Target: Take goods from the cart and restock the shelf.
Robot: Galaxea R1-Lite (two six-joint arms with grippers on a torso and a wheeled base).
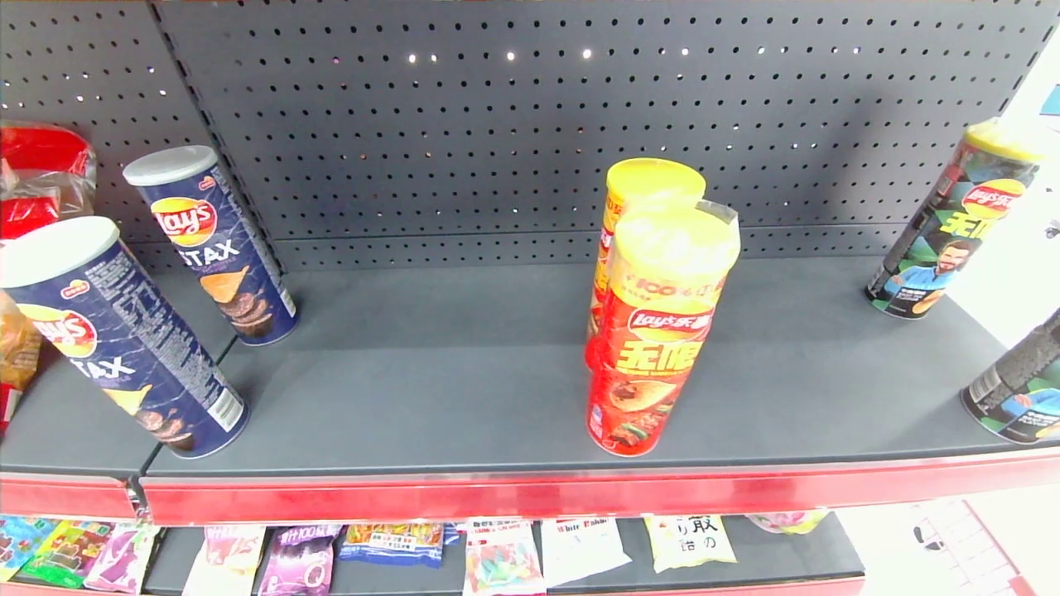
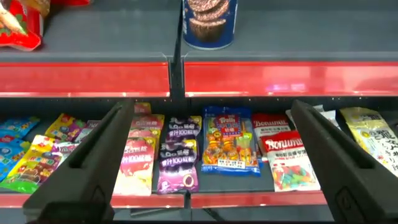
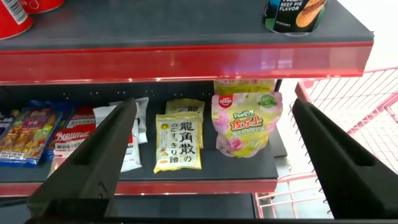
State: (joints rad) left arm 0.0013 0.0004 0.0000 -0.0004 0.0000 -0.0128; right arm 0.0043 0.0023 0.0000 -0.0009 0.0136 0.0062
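Both tools hang empty in front of the lower shelf [image 2: 261, 198] and its bags [image 2: 227, 140]; the left gripper [image 2: 211, 107] has its fingers spread wide, and the right gripper [image 3: 214, 104] is spread just as wide with nothing between the fingers. The cart [image 3: 357, 99] lies off the shelf's right end, its red wire just beside the right gripper and well apart from the left; what it holds is out of sight. By my reading the right arm is the nearer one for the pick, and it has to turn away from the shelf [image 1: 464, 389] to reach it. Above, the red cans [image 1: 654, 331] and blue cans [image 1: 124, 339] stand upright; bare board lies between them.
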